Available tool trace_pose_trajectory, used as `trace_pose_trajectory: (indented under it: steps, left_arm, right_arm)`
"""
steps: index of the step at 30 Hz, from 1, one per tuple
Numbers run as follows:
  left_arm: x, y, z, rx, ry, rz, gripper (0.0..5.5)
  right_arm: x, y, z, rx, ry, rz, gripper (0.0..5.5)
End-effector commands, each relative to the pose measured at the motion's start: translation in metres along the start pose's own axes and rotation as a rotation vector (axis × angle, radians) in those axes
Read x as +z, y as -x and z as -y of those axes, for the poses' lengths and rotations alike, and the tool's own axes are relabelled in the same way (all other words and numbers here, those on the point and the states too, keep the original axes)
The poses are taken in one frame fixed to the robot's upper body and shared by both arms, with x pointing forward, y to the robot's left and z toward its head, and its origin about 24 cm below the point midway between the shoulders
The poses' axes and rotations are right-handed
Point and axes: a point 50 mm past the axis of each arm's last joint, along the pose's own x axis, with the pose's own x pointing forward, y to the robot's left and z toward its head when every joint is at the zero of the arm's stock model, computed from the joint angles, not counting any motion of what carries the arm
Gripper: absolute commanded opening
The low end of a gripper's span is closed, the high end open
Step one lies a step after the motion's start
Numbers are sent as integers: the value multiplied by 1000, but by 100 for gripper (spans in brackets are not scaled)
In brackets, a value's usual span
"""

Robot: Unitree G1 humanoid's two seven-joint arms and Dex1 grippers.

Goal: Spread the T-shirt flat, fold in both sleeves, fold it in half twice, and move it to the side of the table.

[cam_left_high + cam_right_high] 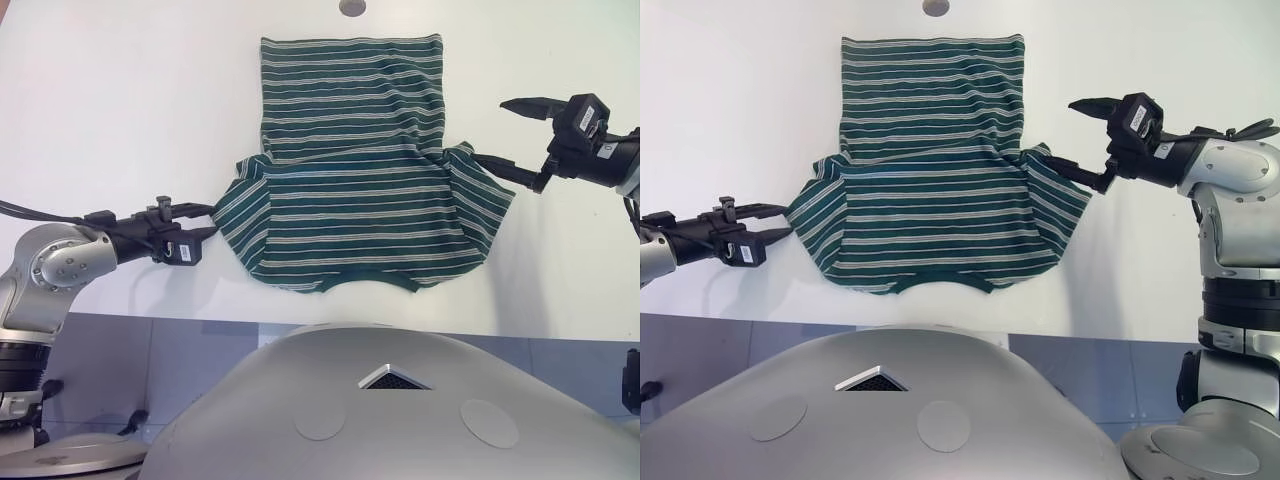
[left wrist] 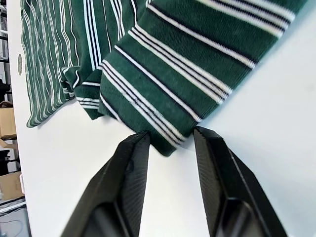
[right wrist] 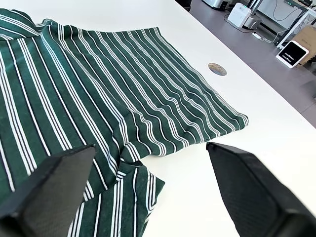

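A round grey cap sits in the white table.

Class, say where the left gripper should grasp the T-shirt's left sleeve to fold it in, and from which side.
Probably the hem tip of the left sleeve, approached from the robot's left, low along the table. It lies flat and sticks outward, and the closing left gripper straddles it.

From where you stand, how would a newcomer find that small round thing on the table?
Start at the white table, then find the green striped T-shirt spread on it. Beyond the shirt's far straight hem sits a small grey disc, the only round, unstriped thing there.
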Motion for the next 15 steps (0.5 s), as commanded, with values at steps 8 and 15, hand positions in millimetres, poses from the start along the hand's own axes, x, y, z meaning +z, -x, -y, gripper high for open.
trace_pose_trajectory:
  steps: [8, 15]
  left_arm:
    - [1, -13, 12, -67, 41, 24, 3]
    - [9, -7, -7, 32, 220, 108, 3]
  right_arm:
    - [-4, -4, 0, -5, -5, 0, 421]
    - [-7, -5, 2, -15, -7, -3, 421]
